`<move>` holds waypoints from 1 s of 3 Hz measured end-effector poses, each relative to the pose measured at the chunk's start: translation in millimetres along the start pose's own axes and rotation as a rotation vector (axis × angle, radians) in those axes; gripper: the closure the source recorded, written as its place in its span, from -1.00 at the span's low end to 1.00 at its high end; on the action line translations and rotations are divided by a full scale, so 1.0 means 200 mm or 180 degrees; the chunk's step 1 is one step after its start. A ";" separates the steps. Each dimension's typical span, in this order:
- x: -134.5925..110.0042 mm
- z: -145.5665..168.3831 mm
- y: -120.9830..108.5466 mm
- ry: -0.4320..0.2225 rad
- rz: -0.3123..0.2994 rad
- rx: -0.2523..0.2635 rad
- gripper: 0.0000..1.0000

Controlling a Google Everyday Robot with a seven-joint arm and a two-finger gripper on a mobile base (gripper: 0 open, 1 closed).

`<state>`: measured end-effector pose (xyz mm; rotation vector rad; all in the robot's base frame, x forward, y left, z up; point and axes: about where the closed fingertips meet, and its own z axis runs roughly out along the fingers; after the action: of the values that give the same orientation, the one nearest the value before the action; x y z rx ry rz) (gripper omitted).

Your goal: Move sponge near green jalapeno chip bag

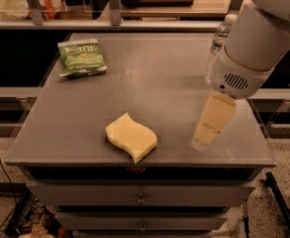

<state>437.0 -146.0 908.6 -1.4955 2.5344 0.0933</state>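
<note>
The pale yellow sponge (131, 137) lies flat near the front edge of the grey table (150, 78), slightly left of centre. The green jalapeno chip bag (81, 57) lies flat at the far left of the table, well apart from the sponge. My gripper (203, 142) hangs from the white arm at the front right of the table, its cream fingers pointing down and left, about a hand's width to the right of the sponge and not touching it.
A clear water bottle (219, 42) stands at the far right of the table, partly hidden behind my arm. Drawers (141, 199) sit below the table front. A shelf rail (110, 24) runs behind the table's back edge.
</note>
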 end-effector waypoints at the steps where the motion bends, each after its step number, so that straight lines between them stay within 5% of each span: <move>1: -0.07 0.04 0.13 -0.0094 -0.0069 -0.0107 -1.00; 3: -0.33 0.31 0.33 -0.0171 -0.0184 -0.0256 -1.00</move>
<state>418.1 -47.4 857.9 -1.5727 2.4707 0.2262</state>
